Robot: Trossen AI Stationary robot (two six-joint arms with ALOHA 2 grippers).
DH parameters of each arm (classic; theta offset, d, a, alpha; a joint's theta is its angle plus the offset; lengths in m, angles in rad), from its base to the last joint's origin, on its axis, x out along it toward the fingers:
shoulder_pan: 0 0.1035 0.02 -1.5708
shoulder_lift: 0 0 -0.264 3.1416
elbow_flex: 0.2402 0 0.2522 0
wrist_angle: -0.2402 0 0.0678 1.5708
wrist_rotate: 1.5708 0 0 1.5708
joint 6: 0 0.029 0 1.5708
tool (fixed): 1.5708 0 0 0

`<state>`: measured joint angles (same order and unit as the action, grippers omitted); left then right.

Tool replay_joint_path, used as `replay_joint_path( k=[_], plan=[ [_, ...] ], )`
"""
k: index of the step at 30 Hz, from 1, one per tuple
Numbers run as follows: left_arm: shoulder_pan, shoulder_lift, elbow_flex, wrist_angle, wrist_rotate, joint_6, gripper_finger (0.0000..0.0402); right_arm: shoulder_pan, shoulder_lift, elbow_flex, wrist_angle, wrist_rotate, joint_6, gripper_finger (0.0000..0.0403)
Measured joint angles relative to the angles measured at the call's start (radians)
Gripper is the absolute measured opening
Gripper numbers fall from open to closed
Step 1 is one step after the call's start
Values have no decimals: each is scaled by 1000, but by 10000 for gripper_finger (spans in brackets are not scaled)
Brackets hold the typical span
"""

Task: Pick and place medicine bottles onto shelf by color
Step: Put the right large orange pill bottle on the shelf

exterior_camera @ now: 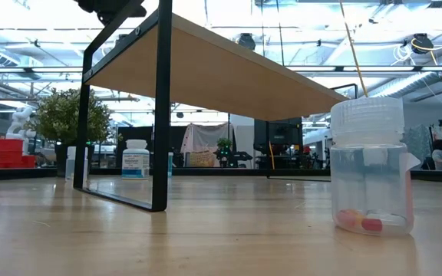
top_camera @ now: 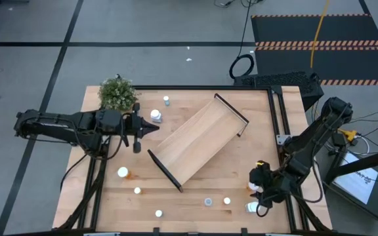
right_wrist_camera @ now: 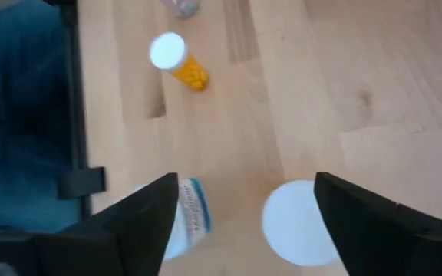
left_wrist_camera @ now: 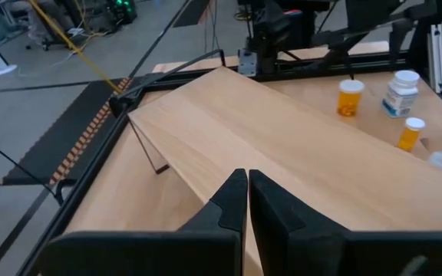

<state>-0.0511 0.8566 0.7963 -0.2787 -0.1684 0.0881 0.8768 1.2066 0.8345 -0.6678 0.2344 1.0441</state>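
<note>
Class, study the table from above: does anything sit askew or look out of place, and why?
The shelf lies diagonally across the table, not square with its edges. The medicine bottles are not on it: they stand scattered on the tabletop, such as a white one near the plant. Nothing looks spilled or damaged.

- The shelf (top_camera: 197, 139) lies slantwise across the middle of the counter (top_camera: 195, 210), blocking a straight path between the two sides.
- A green plant (top_camera: 117, 94) fills the far left corner.
- Small bottles (top_camera: 208, 201) are scattered along the near edge, with bare wood between them.
</note>
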Motion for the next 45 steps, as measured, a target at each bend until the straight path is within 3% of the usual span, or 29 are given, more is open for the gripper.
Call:
replay_joint_path(
  k=[9,23,38,45],
  plan=[
    [1,0,0,0,0,3,20,0,32,0,-94,-4,-62,321],
    [1,0,0,0,0,4,19,-50,117,-1,-99,-56,-133,318],
    [1,0,0,0,1,4,19,-66,120,-22,-108,-107,-119,318],
    [1,0,0,0,1,4,19,-66,120,-37,-97,-132,-111,285]
  ],
)
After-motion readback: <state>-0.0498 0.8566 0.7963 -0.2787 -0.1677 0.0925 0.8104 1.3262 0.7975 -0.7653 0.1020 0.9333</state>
